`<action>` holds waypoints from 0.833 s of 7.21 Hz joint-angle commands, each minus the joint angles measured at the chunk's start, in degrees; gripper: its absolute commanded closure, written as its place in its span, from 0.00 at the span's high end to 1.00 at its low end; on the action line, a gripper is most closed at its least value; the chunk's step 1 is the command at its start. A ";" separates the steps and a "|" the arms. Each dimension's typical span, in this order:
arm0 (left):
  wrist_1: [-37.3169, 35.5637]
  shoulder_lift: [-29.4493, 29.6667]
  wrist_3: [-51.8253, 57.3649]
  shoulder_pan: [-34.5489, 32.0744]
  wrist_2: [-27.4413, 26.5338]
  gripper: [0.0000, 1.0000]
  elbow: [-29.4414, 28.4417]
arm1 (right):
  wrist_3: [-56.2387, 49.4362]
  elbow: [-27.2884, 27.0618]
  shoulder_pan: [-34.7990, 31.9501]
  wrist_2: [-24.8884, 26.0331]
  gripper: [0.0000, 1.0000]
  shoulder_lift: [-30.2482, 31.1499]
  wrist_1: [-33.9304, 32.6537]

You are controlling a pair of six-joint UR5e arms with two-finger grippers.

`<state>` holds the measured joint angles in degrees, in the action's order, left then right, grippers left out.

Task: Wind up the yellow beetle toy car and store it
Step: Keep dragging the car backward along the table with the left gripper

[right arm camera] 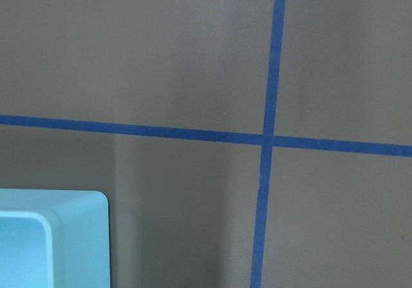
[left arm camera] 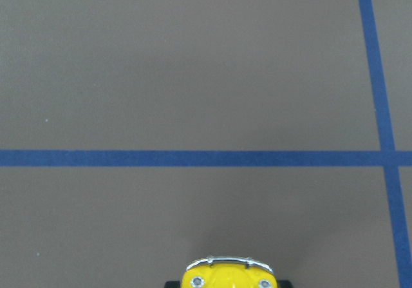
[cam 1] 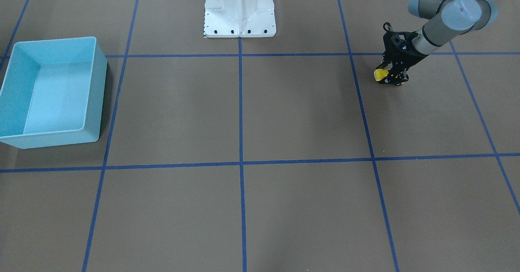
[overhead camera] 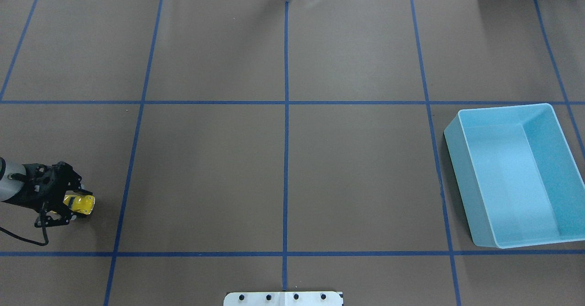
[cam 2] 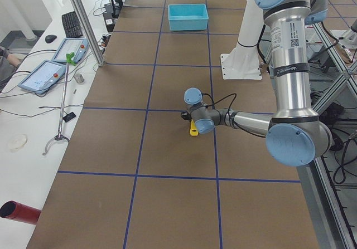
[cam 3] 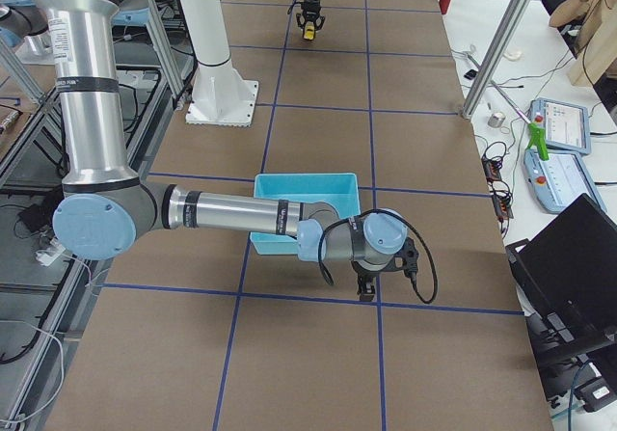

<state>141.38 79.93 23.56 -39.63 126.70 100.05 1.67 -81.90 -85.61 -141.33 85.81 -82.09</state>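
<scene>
The yellow beetle toy car [overhead camera: 81, 204] is low over the brown table at its left side, between the fingers of my left gripper [overhead camera: 77, 205]. The gripper is shut on it. The car also shows in the front view [cam 1: 379, 74] with the gripper [cam 1: 388, 76], and its yellow nose shows at the bottom of the left wrist view [left arm camera: 226, 274]. The light blue bin [overhead camera: 461, 182] stands open and empty at the table's right side. My right gripper [cam 3: 367, 287] hangs low by the bin's outer corner; I cannot tell whether it is open or shut.
Blue tape lines [overhead camera: 286, 159] split the brown table into squares. The robot's white base [cam 1: 239, 7] stands at the near middle edge. The bin's corner [right arm camera: 71, 236] shows in the right wrist view. Tablets and cables lie on a side bench [cam 2: 50, 71].
</scene>
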 commanded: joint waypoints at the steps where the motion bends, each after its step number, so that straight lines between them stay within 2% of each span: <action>1: 0.74 -0.12 0.00 -1.23 1.44 0.00 -0.82 | 0.00 -0.10 0.00 0.00 1.00 -0.12 0.00; 6: 6.34 -2.31 2.19 -4.92 4.07 0.00 -4.41 | 0.00 -0.19 0.00 0.00 1.00 -0.38 0.00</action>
<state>145.82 78.27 25.19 -43.45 130.00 96.75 1.67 -82.07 -85.61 -141.33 85.52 -82.09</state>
